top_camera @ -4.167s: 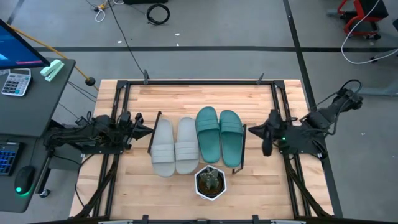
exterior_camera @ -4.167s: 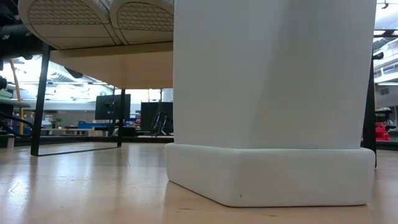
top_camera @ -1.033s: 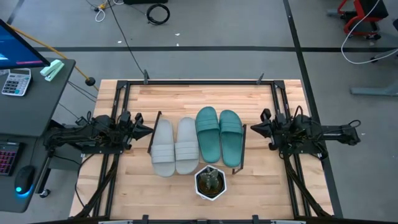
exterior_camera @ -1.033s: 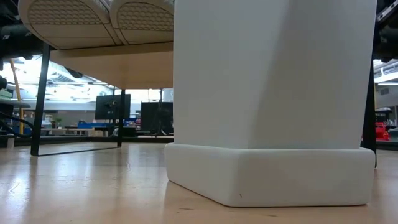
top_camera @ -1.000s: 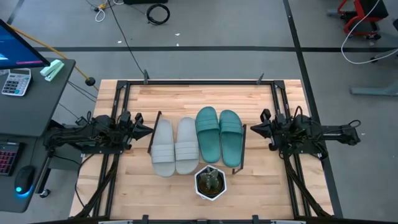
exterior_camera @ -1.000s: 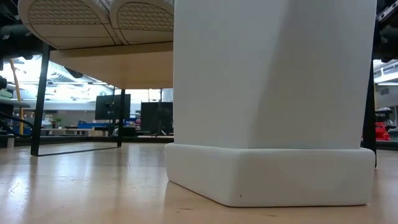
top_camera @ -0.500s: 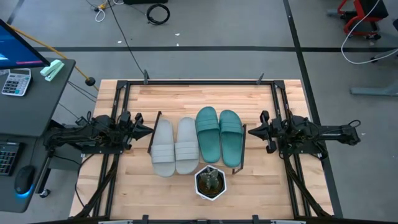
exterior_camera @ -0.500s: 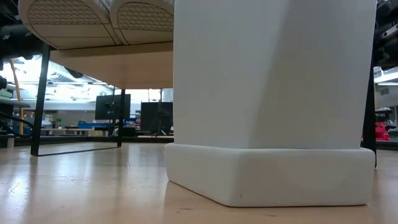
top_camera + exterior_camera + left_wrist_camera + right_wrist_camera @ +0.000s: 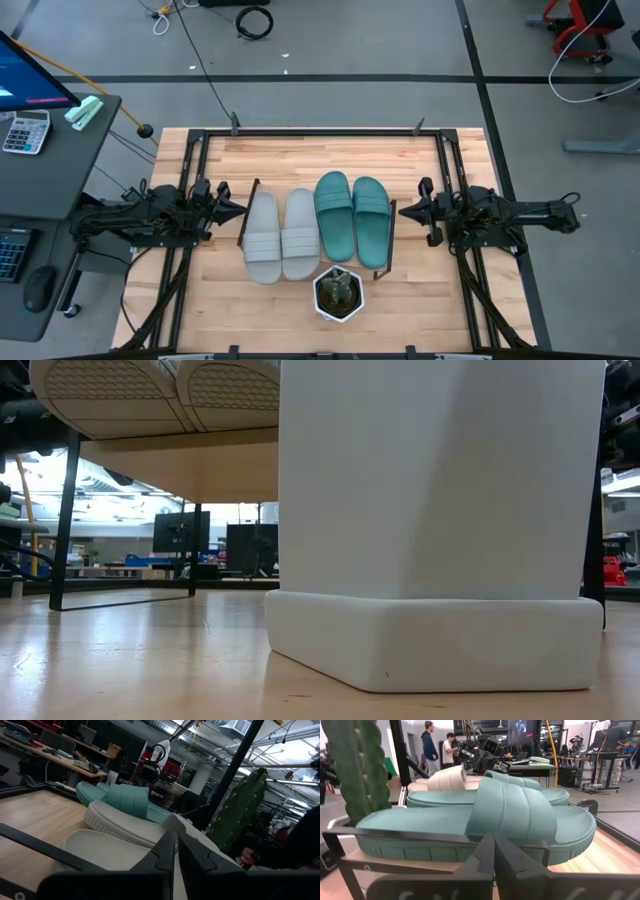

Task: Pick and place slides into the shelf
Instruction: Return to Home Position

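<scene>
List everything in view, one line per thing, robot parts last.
grey slides: two, light grey, on the shelf's left half.
teal slides: two, teal-green, on the shelf's right half.
shelf: one, light board with black legs, mid-table.
cactus pot: one, white pot with green cactus, on the table beside the shelf.
table: one, light wood.
calculator: one, grey, side desk at left.
people: several, in the room behind.
left gripper: one, dark, shut, left of the shelf.
right gripper: one, dark, shut, right of the shelf.
</scene>
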